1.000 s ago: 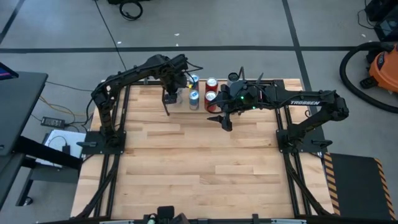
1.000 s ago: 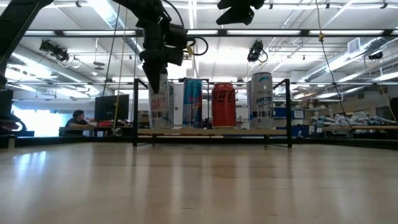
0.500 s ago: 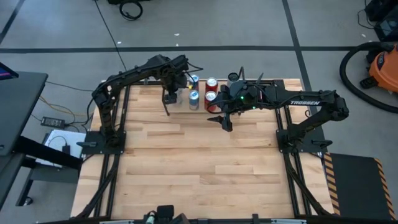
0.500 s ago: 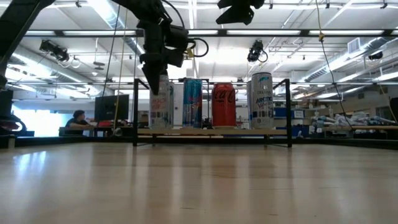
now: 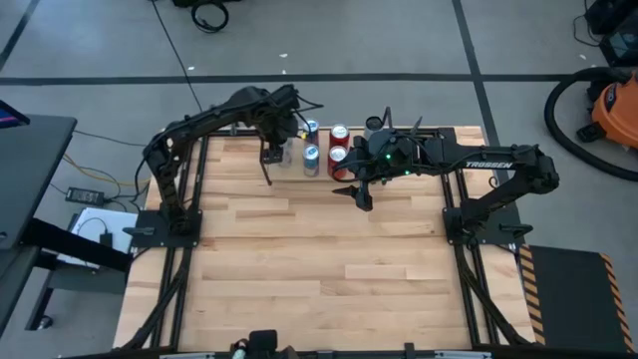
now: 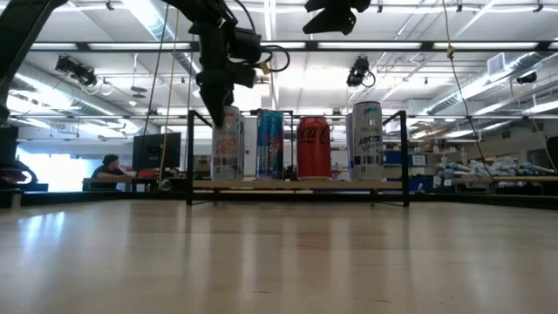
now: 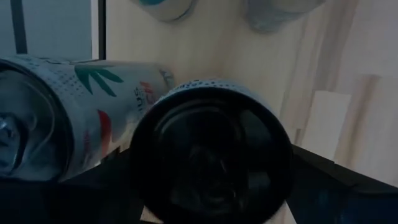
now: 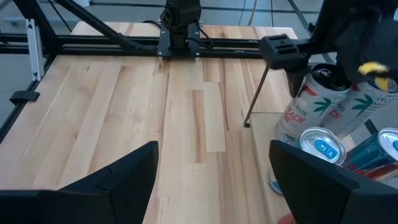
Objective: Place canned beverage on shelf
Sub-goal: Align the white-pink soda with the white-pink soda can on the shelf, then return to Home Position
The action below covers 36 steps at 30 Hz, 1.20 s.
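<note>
Butcher-block tabletop (image 5: 319, 249) fills most of the high view, and the landmark on it is the shelf (image 6: 296, 184), the small wooden rack with black rod end frames standing at the far edge. Both arms crowd that rack: the left arm reaches over its left end, while the right arm waits just in front of its right end with the right gripper (image 5: 355, 192) spread open, holding nothing and hanging above bare table. On the shelf board stand cans in two rows: two white palm-print cans (image 6: 227, 144) at the left end, then two blue cans (image 6: 269, 144), two red cola cans (image 6: 314, 147) and a tall white can (image 6: 367, 139) at the right end. The left gripper (image 6: 215, 103) hangs over the top of one white palm-print can, fingers pointing down beside its rim; the low view suggests the jaws have let go, with the can standing upright on the board on its own, though I cannot tell the exact gap. Judged from this, placement looks done and the step in hand is the withdrawal. Doing it well means keeping the fingers spread clear of the can's wall, lifting straight up until they clear the rim, and only then pulling back toward the tabletop, away from the rack's left end frame (image 6: 190, 157) and the neighbouring blue can.
</note>
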Each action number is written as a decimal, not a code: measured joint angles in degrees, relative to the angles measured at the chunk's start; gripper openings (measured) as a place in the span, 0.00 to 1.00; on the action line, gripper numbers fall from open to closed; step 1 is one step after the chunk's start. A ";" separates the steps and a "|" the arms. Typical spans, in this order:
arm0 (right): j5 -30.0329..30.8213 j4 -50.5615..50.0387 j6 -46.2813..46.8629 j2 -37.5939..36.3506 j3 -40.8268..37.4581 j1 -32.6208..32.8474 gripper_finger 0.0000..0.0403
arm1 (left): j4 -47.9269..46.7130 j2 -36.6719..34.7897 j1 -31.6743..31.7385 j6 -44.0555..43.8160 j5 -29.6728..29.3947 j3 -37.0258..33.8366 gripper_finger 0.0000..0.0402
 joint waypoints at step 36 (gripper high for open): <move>1.51 -0.57 -1.59 -9.74 -0.02 0.74 0.78 | -0.12 -24.91 -4.91 -13.82 12.89 -0.14 0.79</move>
